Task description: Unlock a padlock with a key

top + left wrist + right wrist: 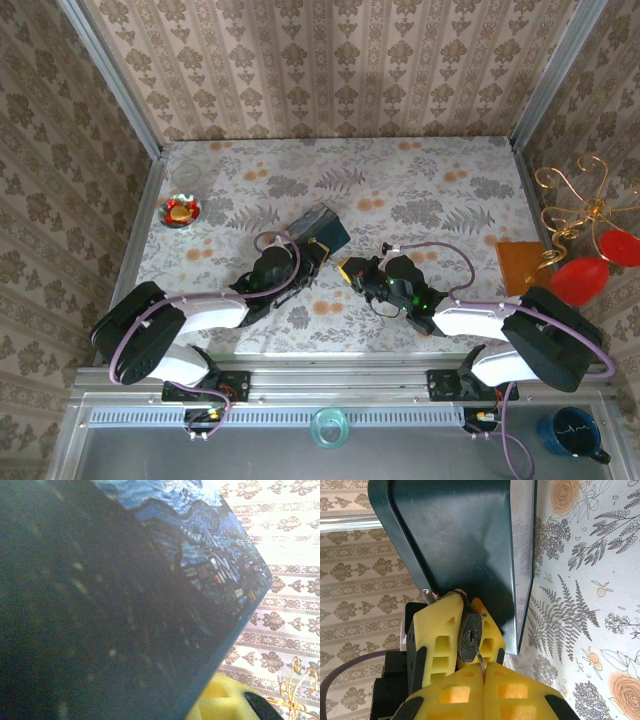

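my L gripper point(467, 630) clamped on padlock point(470, 642) at blue tin point(455, 535) edge, R gripper point(484, 680) pinching key point(480, 661), tip right by keyhole point(468, 639)

Tin point(200, 545) blue, swirl-painted; padlock point(470, 641), key point(479, 660) dark grey; table point(430, 185) floral, orange-grey.

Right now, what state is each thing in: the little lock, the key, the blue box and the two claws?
left gripper: shut on the padlock.
right gripper: shut on the key.
padlock: keyhole facing the key, nothing in it.
key: tip just below the keyhole, not inserted.
blue tin: right behind the padlock; open or shut, cannot tell.
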Motion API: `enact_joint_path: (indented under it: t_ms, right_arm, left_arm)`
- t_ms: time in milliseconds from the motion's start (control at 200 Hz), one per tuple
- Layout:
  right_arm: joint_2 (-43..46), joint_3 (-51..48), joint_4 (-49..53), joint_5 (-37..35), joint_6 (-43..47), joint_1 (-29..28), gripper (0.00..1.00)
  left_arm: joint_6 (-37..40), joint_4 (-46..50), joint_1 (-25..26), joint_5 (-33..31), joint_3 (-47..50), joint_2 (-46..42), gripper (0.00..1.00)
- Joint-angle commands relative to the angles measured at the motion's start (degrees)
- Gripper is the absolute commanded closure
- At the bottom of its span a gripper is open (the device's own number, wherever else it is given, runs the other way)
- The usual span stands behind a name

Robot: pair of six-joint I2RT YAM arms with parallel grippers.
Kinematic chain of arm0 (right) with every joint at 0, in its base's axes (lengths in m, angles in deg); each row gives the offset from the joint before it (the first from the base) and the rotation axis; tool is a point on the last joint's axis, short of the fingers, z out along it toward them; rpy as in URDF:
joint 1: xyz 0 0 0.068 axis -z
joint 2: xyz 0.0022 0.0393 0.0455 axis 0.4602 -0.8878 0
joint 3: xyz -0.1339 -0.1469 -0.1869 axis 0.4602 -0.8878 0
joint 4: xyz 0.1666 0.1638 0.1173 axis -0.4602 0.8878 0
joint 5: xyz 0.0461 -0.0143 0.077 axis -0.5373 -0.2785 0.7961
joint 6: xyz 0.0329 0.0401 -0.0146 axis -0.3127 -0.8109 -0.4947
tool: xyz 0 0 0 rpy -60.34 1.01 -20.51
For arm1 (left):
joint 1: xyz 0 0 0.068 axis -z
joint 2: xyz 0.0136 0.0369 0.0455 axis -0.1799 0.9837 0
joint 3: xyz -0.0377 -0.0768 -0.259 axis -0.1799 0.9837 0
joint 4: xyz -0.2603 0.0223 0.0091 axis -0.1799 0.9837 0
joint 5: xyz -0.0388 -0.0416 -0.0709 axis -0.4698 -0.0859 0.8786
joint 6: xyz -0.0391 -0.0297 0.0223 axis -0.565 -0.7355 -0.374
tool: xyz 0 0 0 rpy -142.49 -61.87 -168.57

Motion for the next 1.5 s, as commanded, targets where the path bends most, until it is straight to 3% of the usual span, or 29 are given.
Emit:
enact_joint_path:
  t_ms: [0, 310, 560, 930, 1495]
  right_arm:
    - [0.46, 0.33, -2.32, 0.24, 0.85, -0.25, 1.00]
    - [-1.59, 1.51, -3.30, 2.42, 1.12, 0.25, 1.00]
    - [-1.96, 0.15, -4.36, 5.84, 2.36, 4.50, 1.00]
    - [-10.28, 3.58, -13.91, 13.72, 2.15, 7.84, 1.00]
    - [-10.19, 3.07, -13.92, 11.13, 0.23, 3.39, 1.00]
  left_arm:
    - [0.89, -4.62, -0.36, 1.35, 0.75, -1.67, 0.98]
    - [1.52, -6.01, -0.49, 2.65, -0.26, -1.86, 0.98]
    - [1.07, -8.91, -0.48, 3.47, 0.40, -1.77, 0.98]
    - [1.23, -10.74, 0.23, 3.82, -1.61, -1.32, 0.99]
    - [0.86, -11.26, 0.35, 3.57, -2.85, 1.05, 1.00]
